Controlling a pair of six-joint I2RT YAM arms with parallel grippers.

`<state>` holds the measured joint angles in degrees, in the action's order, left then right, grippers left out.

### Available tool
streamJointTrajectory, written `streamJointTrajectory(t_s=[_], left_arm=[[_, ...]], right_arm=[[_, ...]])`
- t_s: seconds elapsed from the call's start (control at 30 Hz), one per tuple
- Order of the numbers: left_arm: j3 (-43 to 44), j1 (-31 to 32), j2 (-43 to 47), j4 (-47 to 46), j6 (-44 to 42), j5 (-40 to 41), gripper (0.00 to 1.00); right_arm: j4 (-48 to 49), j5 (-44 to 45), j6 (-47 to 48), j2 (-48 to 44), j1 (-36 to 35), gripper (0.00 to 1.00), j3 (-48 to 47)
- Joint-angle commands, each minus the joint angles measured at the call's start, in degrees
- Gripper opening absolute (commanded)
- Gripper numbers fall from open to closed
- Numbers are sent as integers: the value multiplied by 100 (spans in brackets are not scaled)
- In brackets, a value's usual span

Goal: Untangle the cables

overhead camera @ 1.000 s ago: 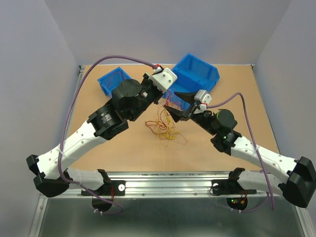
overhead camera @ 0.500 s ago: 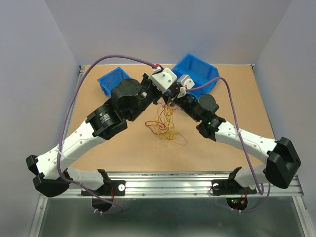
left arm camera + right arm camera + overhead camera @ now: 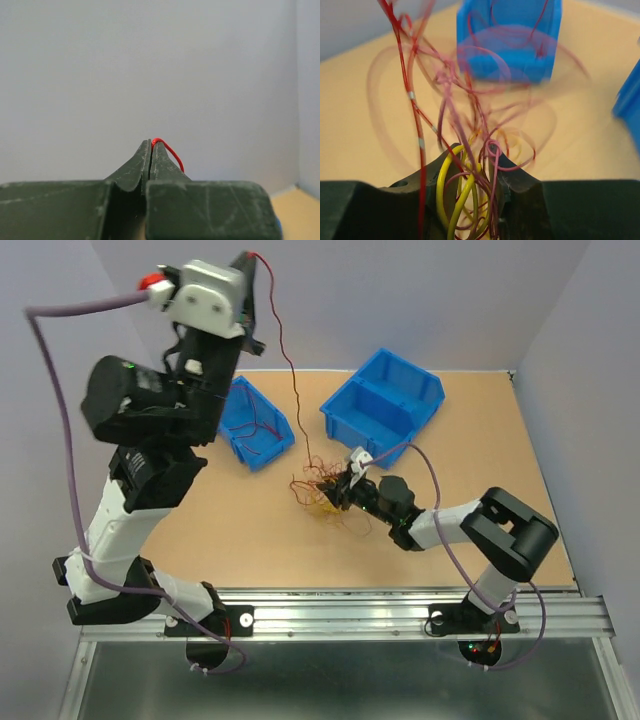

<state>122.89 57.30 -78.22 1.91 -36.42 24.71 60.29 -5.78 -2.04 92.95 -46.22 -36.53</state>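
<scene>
The left gripper (image 3: 246,264) stands high above the table (image 3: 480,460), with its jaws pressed together on one red strand (image 3: 285,350). In the top view this strand runs down from the fingertips in a long line, past the small blue bin (image 3: 255,430), into the cables (image 3: 322,490). They lie as a loose tangle of red, orange and yellow near the middle of the table, in front of the large blue bin (image 3: 385,400).

The left wrist view does not show this line. It shows only the two closed fingers against a pale wall, and a short red loop of the strand (image 3: 170,152) coming out at their tips.

The right gripper (image 3: 340,490) is low above the table, at the right edge of the tangle. From above it is too small to read its jaws. The right wrist view is closer: its fingers (image 3: 517,182) stand partly apart, with yellow and red cables passing up between them. I cannot tell whether they really pinch the cables — the picture is blurred there.

The same view looks across to the small blue bin (image 3: 510,45), where some thin red wires lie inside.
</scene>
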Motion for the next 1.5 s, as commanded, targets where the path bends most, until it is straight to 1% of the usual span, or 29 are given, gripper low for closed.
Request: streamJointTrajectory(t_s=[0.0,0.07,0.13,0.27,0.33,0.5,0.6,0.63,0.7,0.73,0.77,0.8,0.83,0.87,0.9,0.97,1.0,1.03,1.1,1.17,1.27,1.33,1.43,1.47], left_arm=[[350,18,210,-2095,-944,332,0],[114,18,245,-2352,-1277,385,0],[-158,18,272,-2625,-1428,447,0],[-370,18,324,-2810,-1473,561,0],[-371,18,307,-2994,-1525,622,0],[-318,18,245,-3100,-1640,807,0],[-555,18,307,-3399,-1877,974,0],[-764,18,350,-3443,-1886,974,0],[-1090,18,570,-3443,-1790,896,0],[-1275,18,675,-3400,-1685,834,0],[-1659,27,876,-3330,-1440,782,0],[-1828,27,983,-3103,-1255,642,0],[-2117,27,1088,-2944,-1070,553,0],[-2268,27,1272,-2786,-886,439,0],[-2557,27,1369,-2453,-458,177,0],[-2883,27,1676,-2135,1,-158,0],[-3041,27,1774,-2029,195,-499,0],[-3339,27,1870,-1889,545,-650,0],[-3561,27,2108,-1800,907,-984,0],[-3736,27,2222,-1765,1023,-1117,0],[-3729,27,2249,-1694,1111,-1109,0],[-3676,27,2258,-1659,1111,-1074,0],[-3615,27,2284,-1572,1146,-1091,0],[-3545,27,2284,-1536,1172,-1108,0]], right_arm=[[1774,-292,-805,583,-28,34,892],[2020,-292,-903,785,-36,34,1007],[2118,-344,-982,1032,-28,34,1078],[2346,-362,-1052,1296,-37,32,1227],[2478,-223,-1052,1349,-28,32,1350],[2751,103,-1000,1033,-37,32,1999],[2742,349,-1017,516,-28,32,2316],[2742,350,-1000,375,-28,38,2526],[2734,367,-1000,-91,-36,54,2738],[2716,350,-991,-249,-37,65,2922],[2611,263,-982,-442,-28,70,2985],[2480,210,-973,-801,-36,76,3020],[2252,44,-965,-1039,-28,78,3012],[1954,-45,-947,-1251,-36,80,2899],[1246,-176,-930,-1627,-28,81,2784],[644,-247,-877,-1928,-37,82,2626],[442,-274,-859,-2086,-28,82,2590],[405,-214,-798,-2331,-36,83,2581],[212,-161,-658,-2544,-36,84,2442],[-225,-117,-500,-2658,-37,84,2169],[-614,-283,-131,-2501,-37,84,1545],[-677,-441,151,-2352,-36,84,1116],[-721,-635,528,-1974,-28,84,719],[-721,-704,582,-1852,-28,84,431]])
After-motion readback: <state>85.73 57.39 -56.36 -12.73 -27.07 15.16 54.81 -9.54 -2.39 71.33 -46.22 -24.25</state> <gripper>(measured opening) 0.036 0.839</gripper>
